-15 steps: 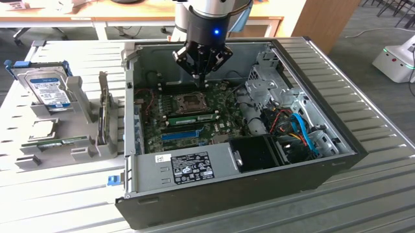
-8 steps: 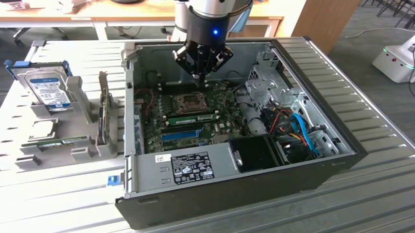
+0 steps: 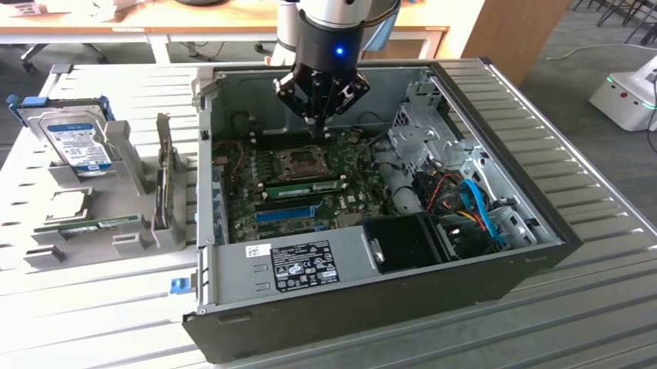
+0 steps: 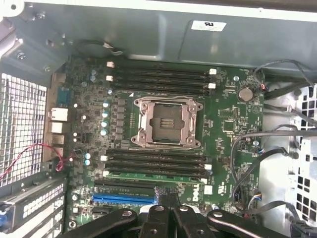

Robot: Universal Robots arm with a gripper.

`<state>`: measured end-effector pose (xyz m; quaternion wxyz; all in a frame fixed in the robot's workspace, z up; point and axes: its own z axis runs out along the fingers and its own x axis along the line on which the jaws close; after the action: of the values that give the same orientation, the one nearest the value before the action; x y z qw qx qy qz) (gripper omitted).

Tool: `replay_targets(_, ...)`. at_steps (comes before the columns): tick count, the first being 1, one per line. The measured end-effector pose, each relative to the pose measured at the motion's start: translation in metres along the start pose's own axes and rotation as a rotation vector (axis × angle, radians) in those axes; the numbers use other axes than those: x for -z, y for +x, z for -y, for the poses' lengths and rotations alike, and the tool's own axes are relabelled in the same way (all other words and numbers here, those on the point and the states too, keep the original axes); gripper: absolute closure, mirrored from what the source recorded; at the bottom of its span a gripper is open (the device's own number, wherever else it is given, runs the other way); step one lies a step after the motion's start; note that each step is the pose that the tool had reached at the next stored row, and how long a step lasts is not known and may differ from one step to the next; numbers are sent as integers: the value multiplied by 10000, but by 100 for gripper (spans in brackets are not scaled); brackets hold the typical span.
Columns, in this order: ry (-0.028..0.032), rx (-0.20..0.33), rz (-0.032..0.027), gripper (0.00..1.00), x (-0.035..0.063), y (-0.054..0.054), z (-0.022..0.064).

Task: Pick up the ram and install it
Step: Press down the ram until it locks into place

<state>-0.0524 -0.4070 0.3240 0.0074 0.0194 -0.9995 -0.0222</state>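
- Gripper hangs over the open computer case, above the motherboard, fingers brought together with nothing between them.
- Ram sits in a memory slot beside the CPU socket; in the exterior view it lies as a green strip just below the socket.
- Gripper is raised well above the seated ram, not touching it.
- Hard drive stands in a grey holder outside the case, at the exterior view's left.
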Motion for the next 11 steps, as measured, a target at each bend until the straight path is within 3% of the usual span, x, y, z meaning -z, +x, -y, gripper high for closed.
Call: replay_targets(11, -16, -181, 14, 90, 11, 0, -1)
